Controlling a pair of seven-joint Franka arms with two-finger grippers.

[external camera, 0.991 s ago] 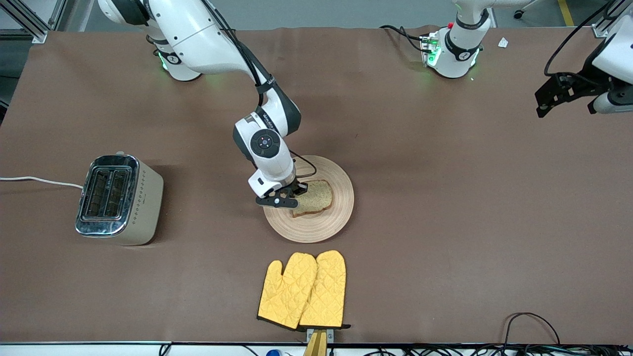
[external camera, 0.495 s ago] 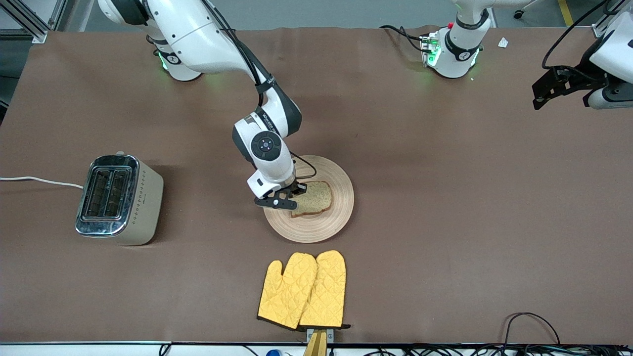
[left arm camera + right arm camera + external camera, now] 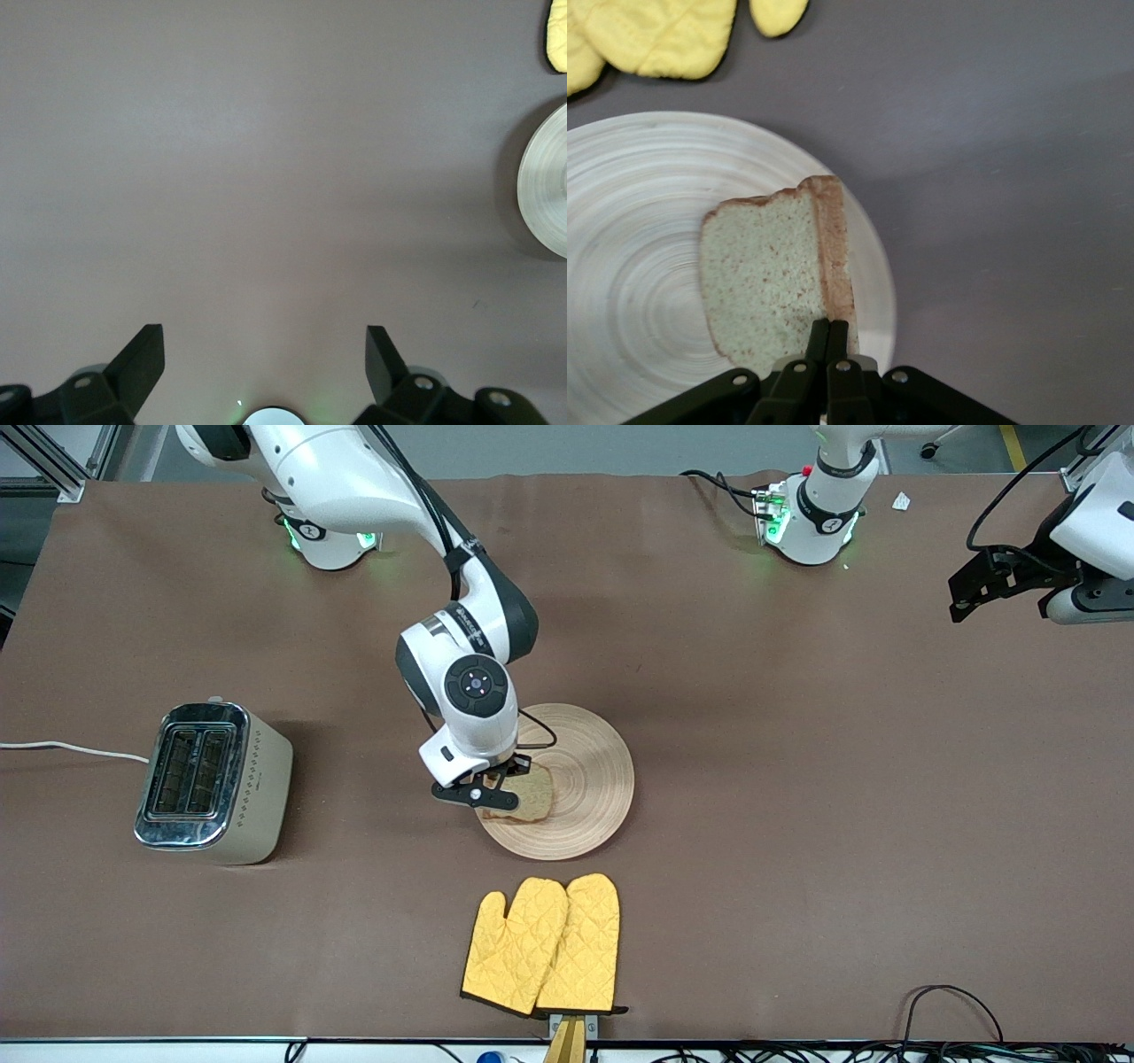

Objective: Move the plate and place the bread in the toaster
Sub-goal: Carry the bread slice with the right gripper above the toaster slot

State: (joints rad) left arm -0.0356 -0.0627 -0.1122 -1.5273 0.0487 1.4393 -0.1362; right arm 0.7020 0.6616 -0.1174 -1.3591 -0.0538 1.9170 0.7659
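One toaster (image 3: 213, 782) stands toward the right arm's end of the table, its cord cut off at the view's edge, open tabletop around it. The right gripper (image 3: 496, 795) pinches the crust of the single bread (image 3: 524, 794) slice over the plate (image 3: 585, 797) rim, partly hiding it. Two yellow mitts (image 3: 542, 943) lie nearer the camera. The left gripper (image 3: 264, 359) waits, fingers spread, over bare table.

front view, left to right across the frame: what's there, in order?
toaster → right hand shut on the bread → plate → left hand, open, waiting over the table's left-arm end. Mitts left out: they overlap the plate's span.
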